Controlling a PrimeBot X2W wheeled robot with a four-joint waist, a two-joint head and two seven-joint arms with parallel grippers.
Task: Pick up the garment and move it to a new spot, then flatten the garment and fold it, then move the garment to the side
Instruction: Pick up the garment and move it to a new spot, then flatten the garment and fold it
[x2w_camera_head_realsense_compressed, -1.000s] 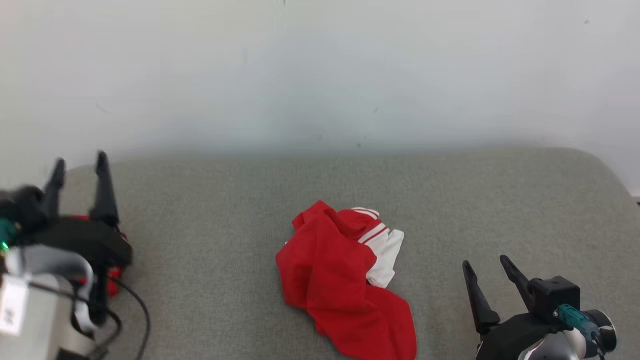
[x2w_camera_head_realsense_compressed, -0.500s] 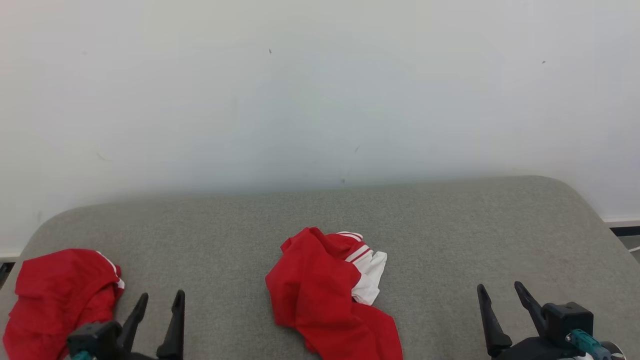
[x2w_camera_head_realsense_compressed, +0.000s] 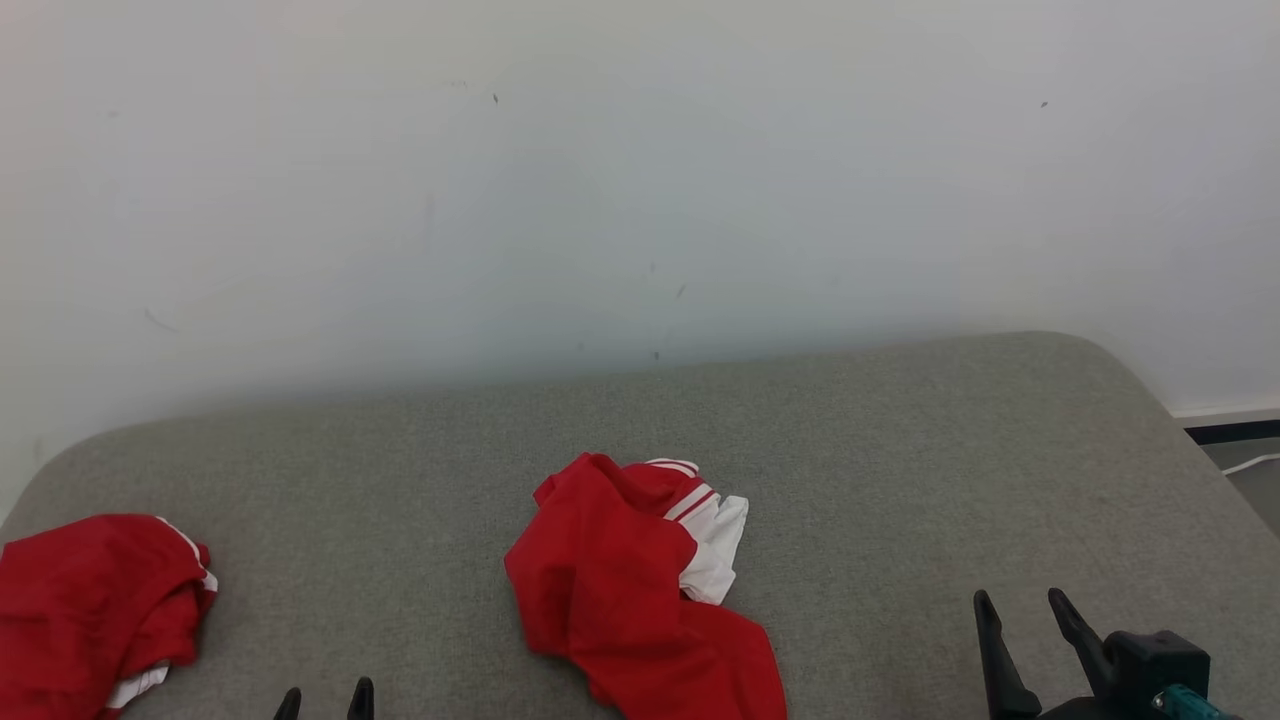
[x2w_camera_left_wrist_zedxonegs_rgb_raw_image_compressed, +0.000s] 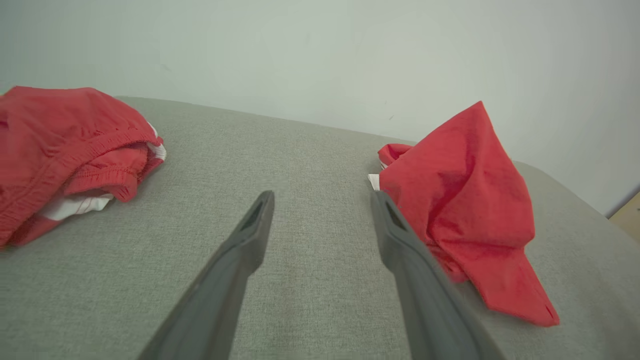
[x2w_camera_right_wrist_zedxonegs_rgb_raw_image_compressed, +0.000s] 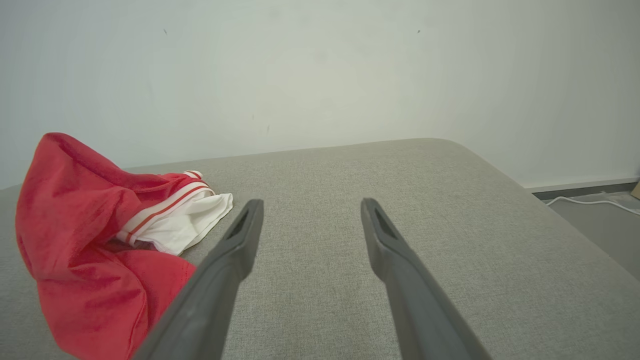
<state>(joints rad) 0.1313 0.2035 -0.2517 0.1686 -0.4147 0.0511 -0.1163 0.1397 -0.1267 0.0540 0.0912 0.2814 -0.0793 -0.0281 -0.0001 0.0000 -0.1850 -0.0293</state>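
Note:
A crumpled red garment (x2w_camera_head_realsense_compressed: 625, 580) with a white, red-striped part lies in the middle of the grey cushioned surface (x2w_camera_head_realsense_compressed: 900, 480). The same garment (x2w_camera_left_wrist_zedxonegs_rgb_raw_image_compressed: 465, 200) shows at the right of the left wrist view, and this garment (x2w_camera_right_wrist_zedxonegs_rgb_raw_image_compressed: 90, 240) also sits at the left of the right wrist view. My left gripper (x2w_camera_head_realsense_compressed: 325, 703) peeks up at the bottom edge, left of the garment, open and empty. My left gripper (x2w_camera_left_wrist_zedxonegs_rgb_raw_image_compressed: 322, 210) hovers over bare fabric. My right gripper (x2w_camera_head_realsense_compressed: 1022, 615) stands open at the lower right. My right gripper (x2w_camera_right_wrist_zedxonegs_rgb_raw_image_compressed: 309, 217) holds nothing.
A second red garment (x2w_camera_head_realsense_compressed: 95, 605) lies bunched at the left end of the surface, and this second garment (x2w_camera_left_wrist_zedxonegs_rgb_raw_image_compressed: 70, 150) shows at the left of the left wrist view. A white wall (x2w_camera_head_realsense_compressed: 640, 180) rises behind. Floor and a white cable (x2w_camera_right_wrist_zedxonegs_rgb_raw_image_compressed: 595, 202) lie past the right end.
The head camera has tilted up and shifted. My left arm has drawn back from the left garment toward the near edge. The right gripper has sunk lower in view.

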